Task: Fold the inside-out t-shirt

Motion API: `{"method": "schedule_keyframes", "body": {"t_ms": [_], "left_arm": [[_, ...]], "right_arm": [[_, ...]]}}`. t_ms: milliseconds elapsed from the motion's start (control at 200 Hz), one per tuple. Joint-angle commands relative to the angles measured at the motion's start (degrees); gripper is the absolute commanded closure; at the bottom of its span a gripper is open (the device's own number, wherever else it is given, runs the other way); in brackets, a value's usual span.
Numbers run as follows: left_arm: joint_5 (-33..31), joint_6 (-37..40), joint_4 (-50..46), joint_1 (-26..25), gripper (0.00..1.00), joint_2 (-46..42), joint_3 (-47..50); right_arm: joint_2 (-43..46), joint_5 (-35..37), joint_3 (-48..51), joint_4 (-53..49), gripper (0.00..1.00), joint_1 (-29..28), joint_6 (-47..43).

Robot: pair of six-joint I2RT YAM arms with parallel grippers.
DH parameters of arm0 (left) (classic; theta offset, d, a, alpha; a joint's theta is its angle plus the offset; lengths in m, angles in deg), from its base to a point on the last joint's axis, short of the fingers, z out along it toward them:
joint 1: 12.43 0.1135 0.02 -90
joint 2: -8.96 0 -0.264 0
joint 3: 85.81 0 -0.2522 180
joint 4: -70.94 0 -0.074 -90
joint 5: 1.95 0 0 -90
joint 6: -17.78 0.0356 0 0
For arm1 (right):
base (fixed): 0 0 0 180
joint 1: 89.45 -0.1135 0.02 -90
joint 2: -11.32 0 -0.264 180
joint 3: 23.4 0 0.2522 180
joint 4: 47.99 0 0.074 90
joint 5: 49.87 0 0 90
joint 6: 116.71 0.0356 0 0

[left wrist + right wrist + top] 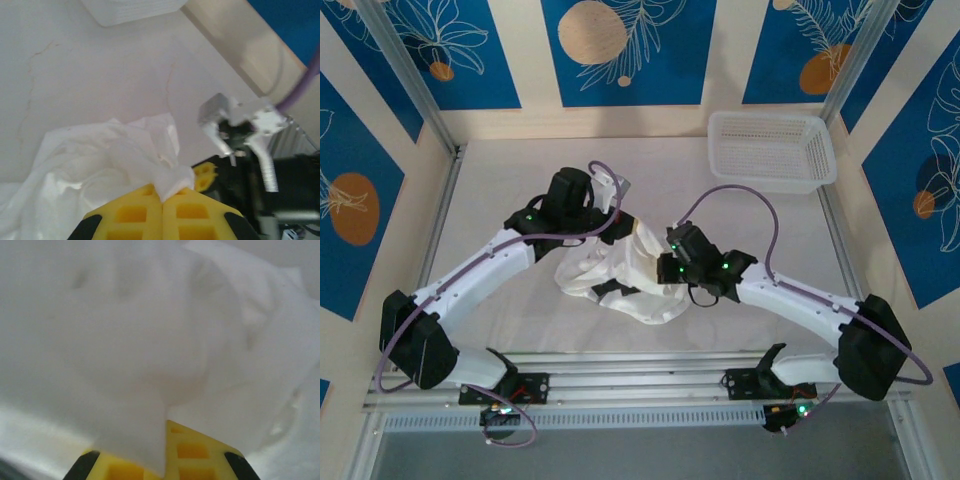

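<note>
The inside-out t-shirt (620,278) is a bunched heap of thin white cloth in the middle of the white table (490,210), between the two arms. My left gripper (623,230) reaches in from the left at the heap's upper edge. In the left wrist view its yellow fingers (135,215) are shut on a pinched fold of the t-shirt (100,165). My right gripper (658,270) comes in from the right. In the right wrist view its yellow fingers (195,455) are shut on t-shirt cloth (150,340), which drapes over the left finger.
A white plastic mesh basket (770,150) stands at the back right of the table, also at the top of the left wrist view as the basket (130,7). Blue patterned walls and metal posts ring the table. The right arm's wrist (250,130) is close beside my left gripper.
</note>
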Motion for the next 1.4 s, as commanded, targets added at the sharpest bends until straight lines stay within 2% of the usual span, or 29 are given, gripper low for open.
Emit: {"method": "schedule_keyframes", "body": {"t_ms": [0,60,150,215,270,340,450,550,700,835,1115,1205,1290,1395], "left_arm": [[-4.3,1.9,-1.5,3.3,1.0,2.0,0.9],[-2.9,3.5,-1.1,5.3,1.0,5.7,1.0],[2.7,4.1,-0.1,7.4,1.0,11.0,0.2],[4.3,3.5,2.4,7.7,1.0,11.9,1.2],[4.4,3.0,3.5,7.7,0.92,11.6,1.8],[4.4,2.7,3.2,7.7,0.76,10.4,2.2],[7.7,1.5,3.7,7.7,0.57,6.5,3.9],[10.2,-0.8,4.1,7.6,0.48,2.4,6.5],[11.3,-4.2,2.5,5.8,0.43,-1.8,7.8],[10.9,-8.4,0.9,2.8,0.44,-0.2,5.8],[-2.9,-14.6,-2.1,1.7,0.55,5.7,3.0],[-3.1,-15.9,-0.5,1.7,0.59,6.0,4.0],[-0.5,-17.2,0.9,1.7,0.65,7.1,3.9],[0.0,-18.4,1.2,1.7,0.68,8.0,4.0]], "right_arm": [[6.6,-14.6,4.5,12.4,1.0,0.9,-4.7],[10.1,-24.1,8.8,18.8,1.0,1.5,-7.0],[15.1,-31.2,13.5,26.0,1.0,3.3,-7.1],[18.1,-34.5,15.6,29.1,1.0,5.8,-5.9],[20.1,-36.2,16.9,30.9,1.0,8.3,-5.2],[21.8,-35.9,17.7,31.3,1.0,11.0,-4.6],[22.2,-37.6,18.3,32.3,1.0,14.1,-4.4],[21.7,-39.0,17.9,32.3,1.0,15.1,-4.8],[20.2,-39.7,17.4,32.4,1.0,15.2,-5.0],[18.8,-40.7,17.2,33.7,1.0,15.2,-4.4],[19.0,-39.9,16.9,32.8,1.0,13.9,-4.5],[19.0,-39.8,16.7,32.3,1.0,13.7,-4.8],[18.8,-39.7,16.6,32.4,1.0,13.7,-4.9],[18.4,-39.6,16.4,32.4,1.0,13.5,-4.9]]}}
